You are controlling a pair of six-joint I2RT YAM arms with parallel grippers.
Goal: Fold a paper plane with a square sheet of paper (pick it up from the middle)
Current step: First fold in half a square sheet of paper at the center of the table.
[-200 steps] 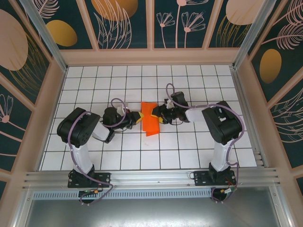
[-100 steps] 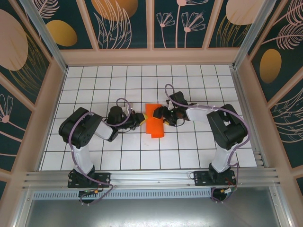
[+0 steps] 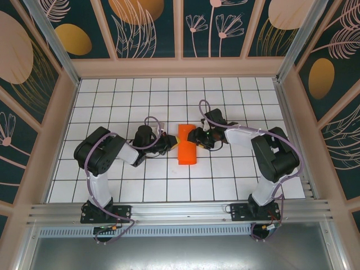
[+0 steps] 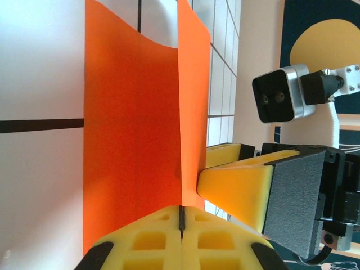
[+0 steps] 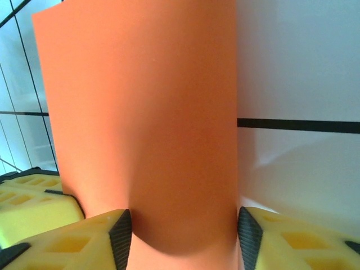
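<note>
Square sheet of paper (image 3: 187, 147) is narrower than before, left gripper (image 4: 181, 209) pinching it, right gripper (image 5: 183, 218) spread around it.

We see a white tiled floor (image 3: 112, 185) with dark grid lines, boxed in by dark teal walls (image 3: 163, 34) bearing pale botanical prints.

Left arm (image 3: 107, 154): elbow bent, forearm low, reaching right.
Left hand (image 4: 181, 216): yellow pads pressed flat together, nipping the square sheet of paper (image 4: 132, 129).
Right arm (image 3: 273, 154): elbow bent, forearm low, reaching left.
Right hand (image 5: 183, 225): pads apart, straddling the sheet.
</note>
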